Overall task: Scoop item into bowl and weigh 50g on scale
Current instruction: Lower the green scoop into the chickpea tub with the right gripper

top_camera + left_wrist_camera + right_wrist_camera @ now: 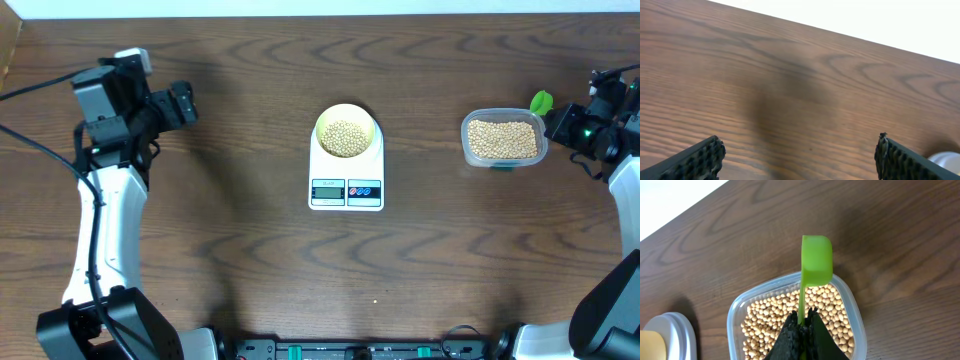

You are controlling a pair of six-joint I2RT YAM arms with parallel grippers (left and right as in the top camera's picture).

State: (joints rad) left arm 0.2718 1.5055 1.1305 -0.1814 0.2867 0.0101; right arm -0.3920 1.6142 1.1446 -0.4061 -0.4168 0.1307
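A white flat digital kitchen scale with a round platform and red and blue buttons sits near the middle of the dark brown wood-grain worktop. Its display is too small to read. A small round pale-yellow bowl stands on the platform, and a heap of small round tan beans lies inside it.

Well to the right of the scale is a clear rounded-rectangular plastic tub, also filled with beans. The right gripper is over the tub with its fingers pressed together on the thin handle of a bright green plastic scoop. In the right wrist view the handle runs away from the gripper above the beans. The scoop's cup sits over the tub's far rim, and whether it carries any beans cannot be told.

The left gripper is off at the left side of the worktop, well apart from the scale. Its two ridged black fingers are spread wide with only bare wood between them, gripping nothing. A small pale object at the lower right corner of the left wrist view is too cut off to identify
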